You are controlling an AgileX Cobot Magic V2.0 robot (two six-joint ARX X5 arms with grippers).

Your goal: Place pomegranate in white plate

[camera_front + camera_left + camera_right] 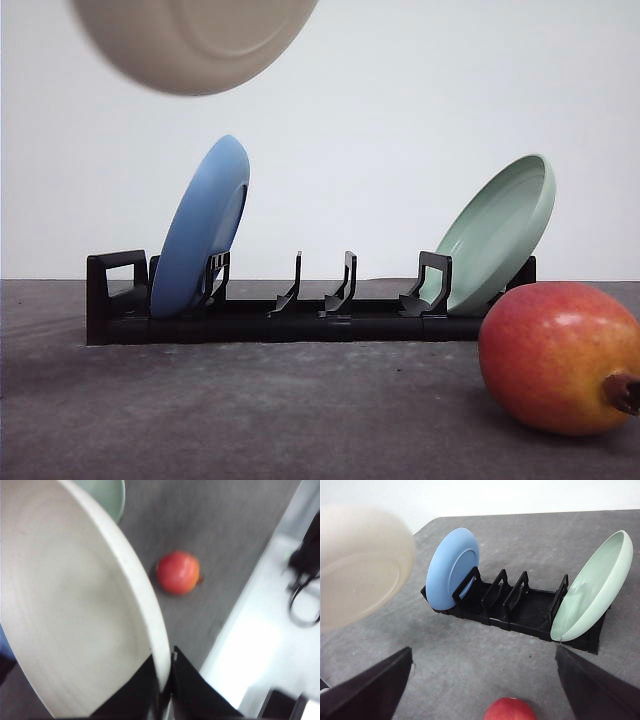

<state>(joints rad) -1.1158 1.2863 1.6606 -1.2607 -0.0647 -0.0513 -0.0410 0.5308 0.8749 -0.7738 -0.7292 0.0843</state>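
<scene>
Above the rack (300,305), the left gripper (165,700) clamps the white plate (65,610) by its rim; an edge grip risks slipping. On the table, the pomegranate (560,355) may roll; the right gripper (482,695) stands wide open.

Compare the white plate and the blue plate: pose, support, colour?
1. Support: the white plate is held in the air, its rim pinched by the left claw; the blue plate stands in the black rack.
2. Pose: the white plate is tilted up above the rack; the blue plate leans on edge in an end slot.
3. Colour: cream-white versus mid blue.
Shared: both are round, shallow, matte plates.
</scene>
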